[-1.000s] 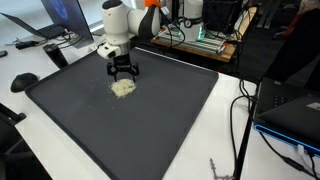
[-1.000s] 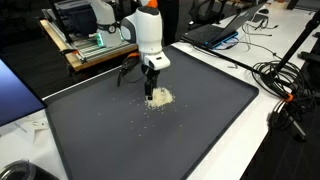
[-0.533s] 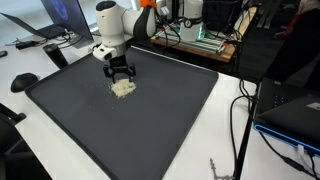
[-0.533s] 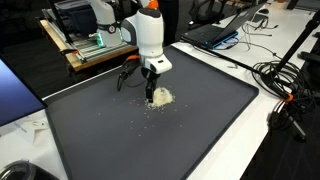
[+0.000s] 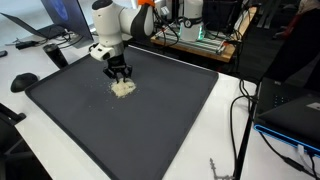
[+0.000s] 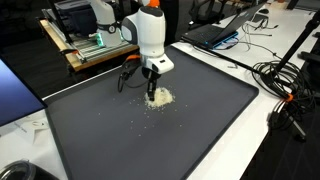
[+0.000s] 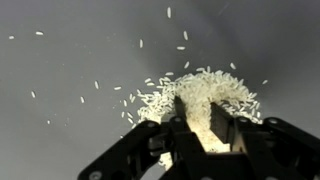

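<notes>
Your claw (image 7: pixel 200 118) stands in the far edge of a small heap of rice (image 7: pixel 200 90), which lies on the dark mat (image 5: pixel 150 120) covering the white table (image 5: pixel 225 120), towards the mat's far side from where the exterior views look across it. The two fingers (image 7: pixel 180 118) are drawn in to a narrow gap with white grains lying between them; from the wrist view I cannot tell whether they truly clamp any rice or merely stand in it. Reckon on this stuff being very light, dry and loose: each grain is hard and slick, and the heap has no body of its own, so it will slump, spill out at the sides of the fingers and roll off at a nudge. Stray grains (image 7: pixel 100 90) already lie scattered across the mat around the heap. If you want a hold at all, the thick middle of the heap is the place, with the tips low against the mat, since the thin edges give the fingers almost nothing to close on. In both exterior views the arm (image 6: pixel 150 35) leans in from the far edge of the table, its wrist turned straight down, so the claw (image 5: pixel 119 78) hangs upright with its tips (image 6: pixel 151 95) at the mat in the heap (image 6: pixel 161 97)
</notes>
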